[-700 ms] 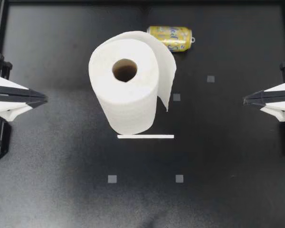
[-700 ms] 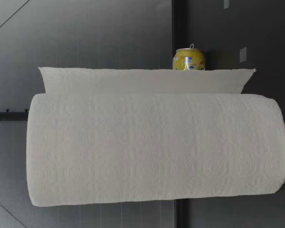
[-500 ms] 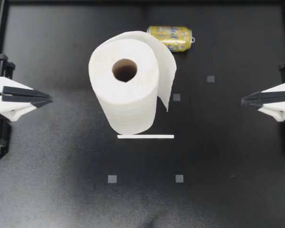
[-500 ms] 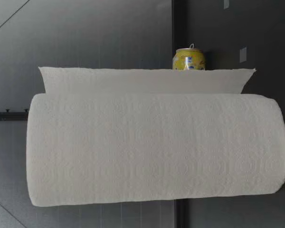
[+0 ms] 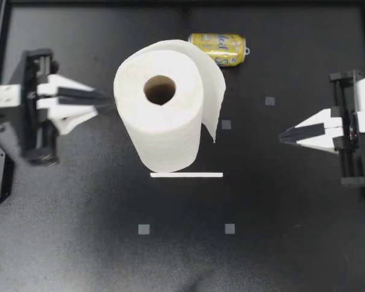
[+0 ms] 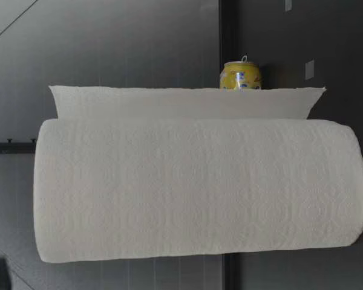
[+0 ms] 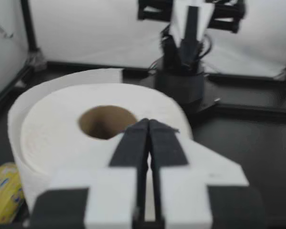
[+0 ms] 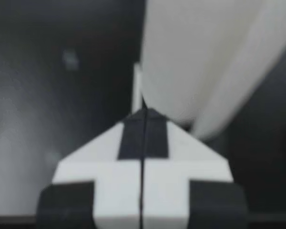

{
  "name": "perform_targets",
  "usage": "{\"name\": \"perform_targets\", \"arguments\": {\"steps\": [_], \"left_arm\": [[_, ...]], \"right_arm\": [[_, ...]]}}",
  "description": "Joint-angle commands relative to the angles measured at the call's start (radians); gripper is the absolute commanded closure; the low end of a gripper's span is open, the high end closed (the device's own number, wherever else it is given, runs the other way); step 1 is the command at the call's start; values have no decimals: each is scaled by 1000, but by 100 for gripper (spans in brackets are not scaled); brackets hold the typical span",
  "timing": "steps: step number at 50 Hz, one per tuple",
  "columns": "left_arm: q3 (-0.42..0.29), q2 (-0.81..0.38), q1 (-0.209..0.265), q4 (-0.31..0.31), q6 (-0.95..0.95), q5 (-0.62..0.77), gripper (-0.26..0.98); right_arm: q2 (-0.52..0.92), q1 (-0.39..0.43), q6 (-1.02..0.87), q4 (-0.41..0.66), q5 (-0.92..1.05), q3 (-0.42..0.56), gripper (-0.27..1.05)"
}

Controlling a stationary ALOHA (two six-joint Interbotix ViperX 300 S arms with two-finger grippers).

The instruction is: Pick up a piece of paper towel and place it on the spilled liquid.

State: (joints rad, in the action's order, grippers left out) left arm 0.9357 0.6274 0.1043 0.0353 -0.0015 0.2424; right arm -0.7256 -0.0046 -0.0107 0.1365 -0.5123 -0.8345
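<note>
At table centre, slightly toward 12 o'clock, the paper towel roll [image 5: 161, 109] stands upright on the black table [image 5: 73, 207], its cardboard core [image 5: 160, 90] open upward. One loose sheet [image 5: 214, 91] hangs off the roll at its 3 o'clock side, attached and not torn off. Noted at 1 o'clock from the roll, apart from it, a yellow drink can [image 5: 218, 47] lies on its side; the low view shows it beyond the roll, farther from that camera. Noted at the roll's 6 o'clock, just beside its base, a white strip [image 5: 186, 174] lies flat on the table. On the left gripper [image 5: 108, 97] the fingers are clenched together, holding nothing, with the tips at the roll's 9 o'clock edge and level with its top per the left wrist view; contact cannot be confirmed. On the right gripper [image 5: 282, 136] the fingers are pressed closed, holding nothing, at 3 o'clock, well apart from roll and sheet, pointing toward them.
</note>
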Motion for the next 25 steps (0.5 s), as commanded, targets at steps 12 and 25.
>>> {"name": "perform_targets", "arguments": {"steps": [12, 25], "left_arm": [[-146, -110, 29, 2, 11, -123, 62], [-183, -138, 46, 0, 11, -179, 62]], "right_arm": [[114, 114, -170, 336, -503, 166, 83], [259, 443, -655, 900, -851, 181, 83]]}}
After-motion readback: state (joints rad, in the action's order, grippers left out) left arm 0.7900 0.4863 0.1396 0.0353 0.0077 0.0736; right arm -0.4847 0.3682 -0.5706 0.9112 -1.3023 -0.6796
